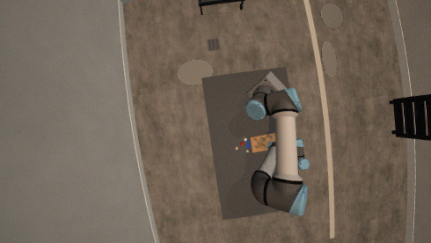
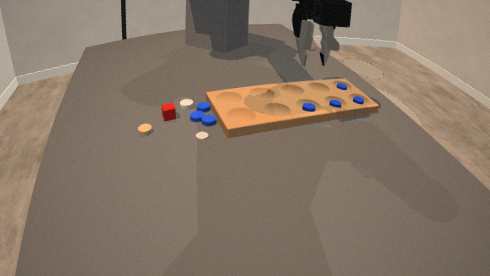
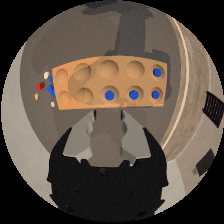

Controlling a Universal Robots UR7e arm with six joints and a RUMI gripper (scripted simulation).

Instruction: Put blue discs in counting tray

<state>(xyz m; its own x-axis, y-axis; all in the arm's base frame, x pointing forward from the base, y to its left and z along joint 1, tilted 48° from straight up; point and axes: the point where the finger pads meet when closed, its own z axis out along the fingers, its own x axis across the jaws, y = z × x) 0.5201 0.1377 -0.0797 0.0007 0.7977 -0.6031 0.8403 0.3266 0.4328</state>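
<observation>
The wooden counting tray [image 2: 292, 106] lies on the grey table, and it also shows in the wrist view [image 3: 110, 84]. Several blue discs lie in their own pockets at its right end: one in the far row [image 2: 342, 86] and three in the near row [image 2: 358, 100] [image 2: 335, 103] [image 2: 308, 106]. The other pockets are empty. Three loose blue discs [image 2: 202, 114] lie together on the table just left of the tray. My gripper [image 2: 313, 62] hangs high above the tray's right half, slightly open with nothing between the fingers.
Left of the tray lie a red cube [image 2: 169, 111], a white disc [image 2: 186, 103], a cream disc [image 2: 202, 135] and a tan disc [image 2: 144, 129]. The arm's base stands behind the tray. In the overhead view the arm covers part of the tray [image 1: 262, 142].
</observation>
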